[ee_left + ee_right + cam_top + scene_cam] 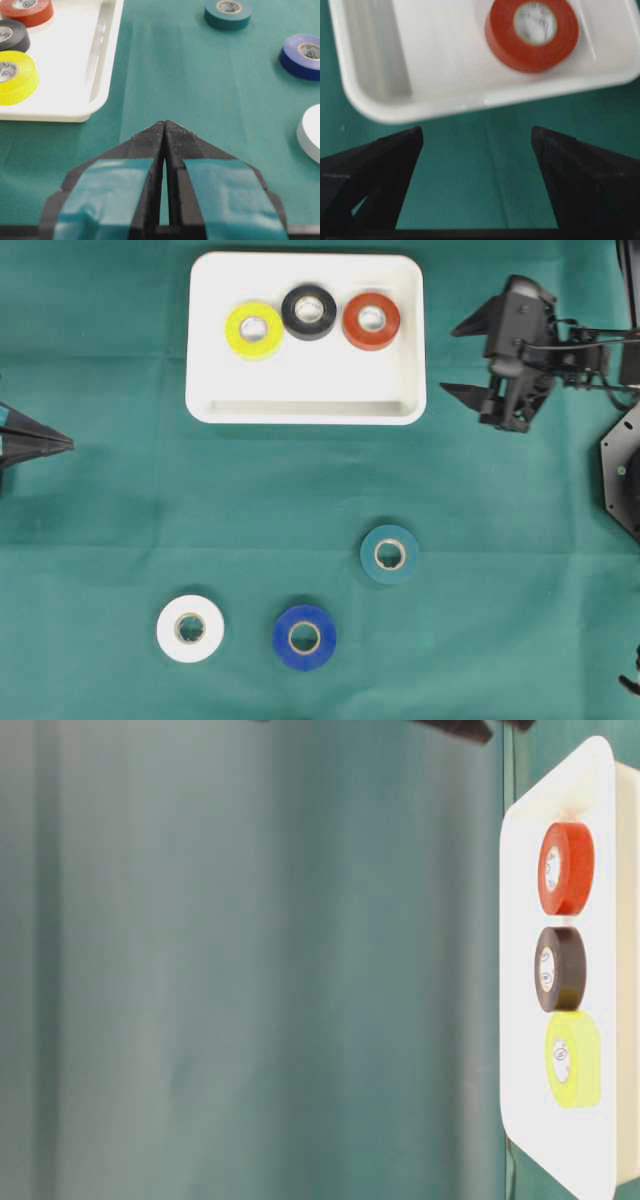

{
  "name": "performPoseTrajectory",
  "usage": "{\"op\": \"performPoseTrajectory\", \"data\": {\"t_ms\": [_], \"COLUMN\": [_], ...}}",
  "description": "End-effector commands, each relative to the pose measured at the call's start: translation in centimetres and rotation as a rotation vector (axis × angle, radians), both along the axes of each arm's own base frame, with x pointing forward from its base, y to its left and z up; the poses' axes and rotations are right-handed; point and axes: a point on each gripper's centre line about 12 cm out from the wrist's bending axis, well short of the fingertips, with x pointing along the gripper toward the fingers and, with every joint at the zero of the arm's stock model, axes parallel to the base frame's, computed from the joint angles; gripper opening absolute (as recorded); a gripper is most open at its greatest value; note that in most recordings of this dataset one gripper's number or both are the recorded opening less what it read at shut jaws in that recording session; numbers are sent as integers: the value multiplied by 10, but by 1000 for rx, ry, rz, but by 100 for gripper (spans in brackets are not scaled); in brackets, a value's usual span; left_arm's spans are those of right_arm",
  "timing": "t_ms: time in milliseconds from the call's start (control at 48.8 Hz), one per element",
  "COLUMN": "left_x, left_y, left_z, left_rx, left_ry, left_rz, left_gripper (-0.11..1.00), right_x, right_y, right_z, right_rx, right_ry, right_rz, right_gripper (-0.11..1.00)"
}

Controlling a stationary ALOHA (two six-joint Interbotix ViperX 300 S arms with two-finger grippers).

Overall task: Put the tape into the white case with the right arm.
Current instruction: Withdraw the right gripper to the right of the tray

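The white case [300,380] lies at the back middle of the green cloth, holding a yellow roll [254,330], a black roll [309,311] and a red roll [371,321]. On the cloth in front lie a teal tape [389,554], a blue tape [304,637] and a white tape [190,629]. My right gripper [447,361] hovers open and empty just right of the case. Its wrist view shows my right gripper [477,132] over bare cloth beside the case rim [445,107], with the red roll [531,32] beyond. My left gripper [165,122] is shut and empty at the far left.
The table-level view shows the case [525,870] on end with its three rolls, and blurred green cloth. A black arm base [622,470] stands at the right edge. In the left wrist view the teal tape [227,12] and blue tape [302,56] lie ahead on the right.
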Motion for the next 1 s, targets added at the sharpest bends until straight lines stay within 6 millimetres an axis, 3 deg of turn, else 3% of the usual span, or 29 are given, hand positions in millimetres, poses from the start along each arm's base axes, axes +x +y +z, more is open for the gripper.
{"op": "performPoseTrajectory", "data": {"t_ms": [0, 430, 696, 983], "left_x": [1, 1, 1, 1], "left_y": [0, 0, 0, 0], "left_z": [5, 5, 5, 5], "left_rx": [2, 2, 2, 2], "left_ry": [-11, -11, -9, -11], "left_rz": [1, 1, 1, 1], "left_gripper": [0, 0, 0, 0], "right_x": [-9, -43, -39, -34], "right_y": [4, 17, 28, 68], "right_z": [8, -1, -1, -6], "right_rx": [-13, -16, -12, 16], "right_ry": [-43, -68, -71, -63], "right_rz": [1, -1, 49, 227], "right_gripper": [78, 78, 78, 78]}}
